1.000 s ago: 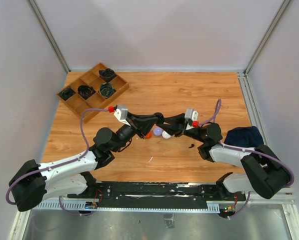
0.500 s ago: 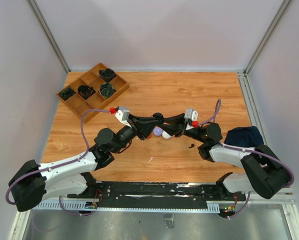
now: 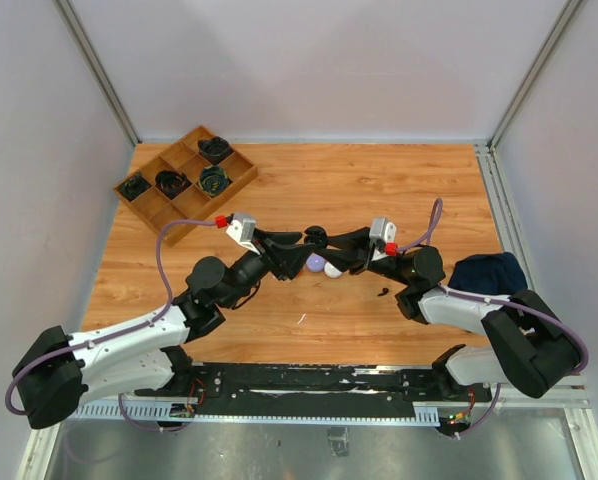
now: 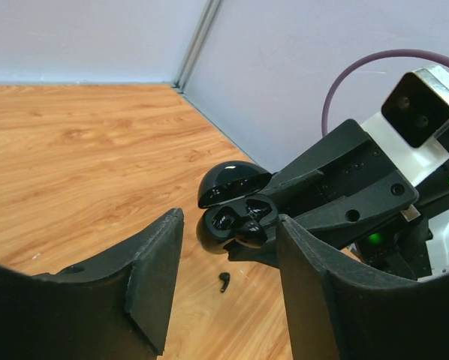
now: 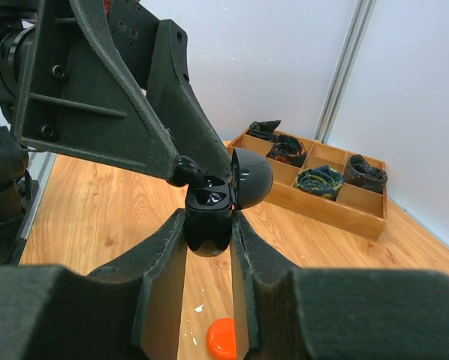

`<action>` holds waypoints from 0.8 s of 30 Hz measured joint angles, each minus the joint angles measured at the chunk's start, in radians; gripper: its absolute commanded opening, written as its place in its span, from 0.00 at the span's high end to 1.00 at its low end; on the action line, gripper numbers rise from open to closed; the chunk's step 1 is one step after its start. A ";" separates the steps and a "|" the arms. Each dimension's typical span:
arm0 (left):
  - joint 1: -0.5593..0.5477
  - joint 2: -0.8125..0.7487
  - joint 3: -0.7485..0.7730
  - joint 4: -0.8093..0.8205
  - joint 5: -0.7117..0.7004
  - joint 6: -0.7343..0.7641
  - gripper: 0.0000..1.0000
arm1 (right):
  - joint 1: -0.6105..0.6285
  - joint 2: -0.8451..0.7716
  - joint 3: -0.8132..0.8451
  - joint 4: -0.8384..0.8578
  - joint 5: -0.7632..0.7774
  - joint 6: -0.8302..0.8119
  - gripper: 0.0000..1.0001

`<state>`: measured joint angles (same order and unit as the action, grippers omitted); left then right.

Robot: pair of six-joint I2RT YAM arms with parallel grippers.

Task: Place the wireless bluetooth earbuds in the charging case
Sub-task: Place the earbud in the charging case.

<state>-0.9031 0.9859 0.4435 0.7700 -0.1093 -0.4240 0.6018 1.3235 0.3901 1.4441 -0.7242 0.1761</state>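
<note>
My right gripper (image 5: 209,225) is shut on the open black charging case (image 5: 208,214), held above the table with its lid (image 5: 252,176) swung back. A glossy black earbud (image 5: 185,171) sits at the case's mouth and sticks up from one slot (image 4: 252,227). My left gripper (image 4: 228,251) faces the case with its jaws apart and nothing between them. Another black earbud (image 4: 224,282) lies on the wood below. From above, both grippers meet at the black case (image 3: 316,237), and the loose earbud (image 3: 382,291) lies to the right.
A purple case (image 3: 316,263) and a white case (image 3: 333,271) lie under the grippers, and an orange case (image 5: 223,339) lies below the right fingers. A wooden tray (image 3: 241,180) with rolled-up dark cloths sits far left. A dark cloth (image 3: 487,272) lies at the right edge.
My left gripper's jaws have opened and let go of the black earbud at the case's mouth. The right gripper has kept the case still.
</note>
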 measured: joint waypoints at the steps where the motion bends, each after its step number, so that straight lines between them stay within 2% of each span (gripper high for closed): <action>1: 0.000 -0.006 0.000 -0.012 -0.005 0.000 0.39 | 0.000 0.000 0.000 0.003 0.000 0.000 0.84; 6: 0.000 -0.054 0.000 -0.076 -0.031 0.000 0.33 | 0.000 0.000 0.000 0.008 0.000 0.000 0.84; 24: -0.001 -0.074 0.017 -0.198 -0.094 0.021 0.32 | 0.000 0.000 0.000 0.011 0.000 0.000 0.84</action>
<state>-0.9039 0.9115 0.4603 0.5716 -0.2031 -0.4034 0.6018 1.3235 0.3901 1.4548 -0.7238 0.1761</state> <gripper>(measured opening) 0.681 0.265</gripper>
